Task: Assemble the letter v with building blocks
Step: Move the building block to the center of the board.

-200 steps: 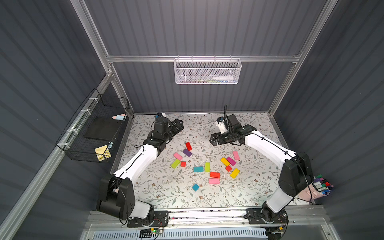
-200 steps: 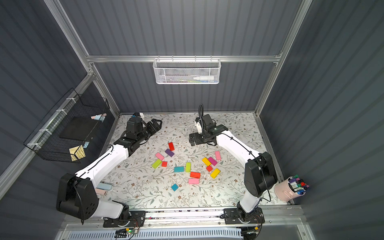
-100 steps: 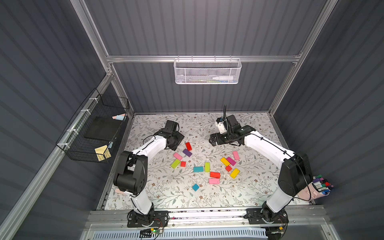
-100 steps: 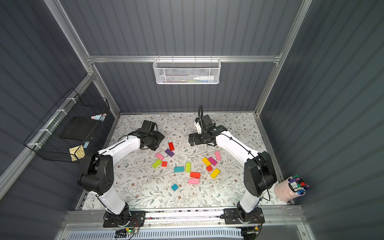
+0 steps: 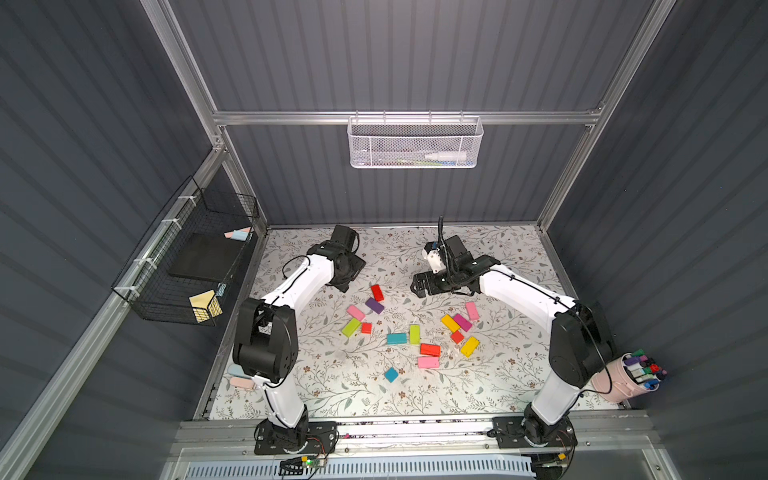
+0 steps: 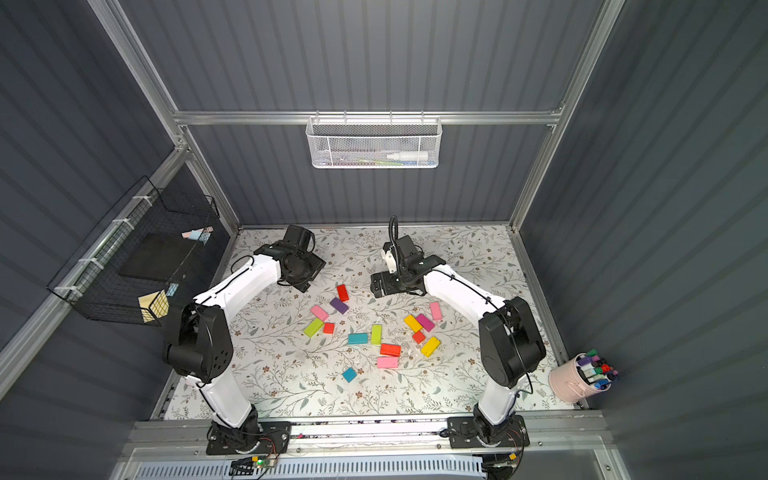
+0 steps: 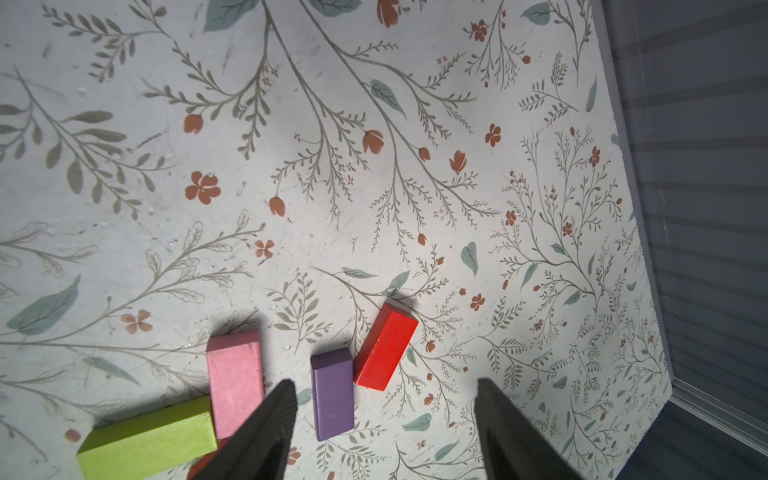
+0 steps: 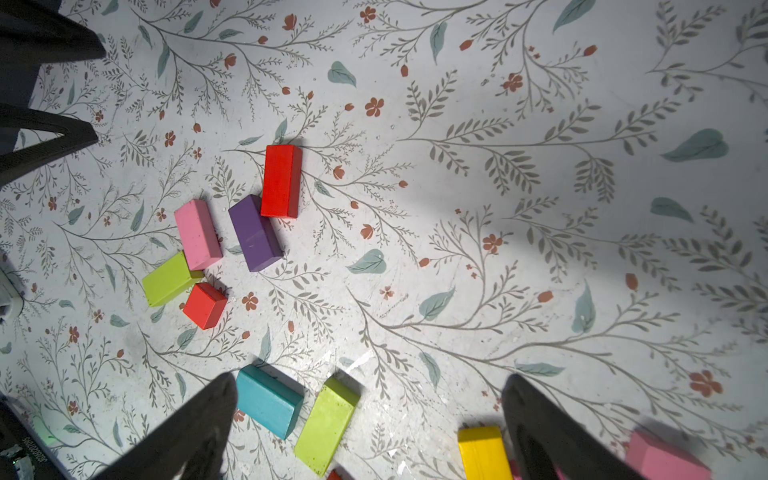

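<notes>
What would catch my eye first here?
Bright building blocks lie scattered loose across the middle of the flowery table, no letter formed yet. Two white robot arms reach in from the near edge, left hand and right hand both open, holding nothing.

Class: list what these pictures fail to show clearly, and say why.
White mesh basket contents, both top views: too small, veiled by mesh.
Yellow block, right wrist view: cut by the frame edge.
Small red block, left wrist view: mostly hidden by the lime block and the left gripper.
</notes>
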Action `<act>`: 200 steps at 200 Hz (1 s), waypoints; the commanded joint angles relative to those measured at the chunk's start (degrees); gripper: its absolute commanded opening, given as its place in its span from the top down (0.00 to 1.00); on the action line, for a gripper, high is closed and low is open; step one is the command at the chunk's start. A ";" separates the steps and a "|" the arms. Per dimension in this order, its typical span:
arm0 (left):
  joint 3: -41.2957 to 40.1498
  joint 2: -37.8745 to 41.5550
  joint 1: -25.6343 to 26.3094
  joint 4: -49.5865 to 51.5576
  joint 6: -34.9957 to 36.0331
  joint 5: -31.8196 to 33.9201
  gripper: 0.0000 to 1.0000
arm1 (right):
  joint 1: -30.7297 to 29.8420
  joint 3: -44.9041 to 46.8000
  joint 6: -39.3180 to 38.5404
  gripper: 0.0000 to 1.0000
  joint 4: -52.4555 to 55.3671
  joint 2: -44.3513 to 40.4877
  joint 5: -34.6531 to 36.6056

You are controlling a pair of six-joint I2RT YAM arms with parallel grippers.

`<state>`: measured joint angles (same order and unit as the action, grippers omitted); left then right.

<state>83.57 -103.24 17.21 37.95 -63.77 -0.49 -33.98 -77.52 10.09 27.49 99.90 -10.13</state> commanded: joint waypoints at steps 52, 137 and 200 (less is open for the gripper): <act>-7.66 -0.28 1.23 2.03 -0.47 0.29 0.34 | -1.53 1.79 0.85 0.01 -1.21 1.24 -0.55; -10.24 -1.66 4.23 -0.29 -1.04 2.30 0.35 | -2.40 1.84 1.00 0.01 -2.86 2.66 -0.24; -12.13 -2.02 4.41 0.43 0.44 2.56 0.37 | -2.35 2.74 1.12 0.01 -2.33 2.47 0.73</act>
<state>72.90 -104.60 21.61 37.12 -64.42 0.69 -36.12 -75.46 10.57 24.49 102.48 -10.00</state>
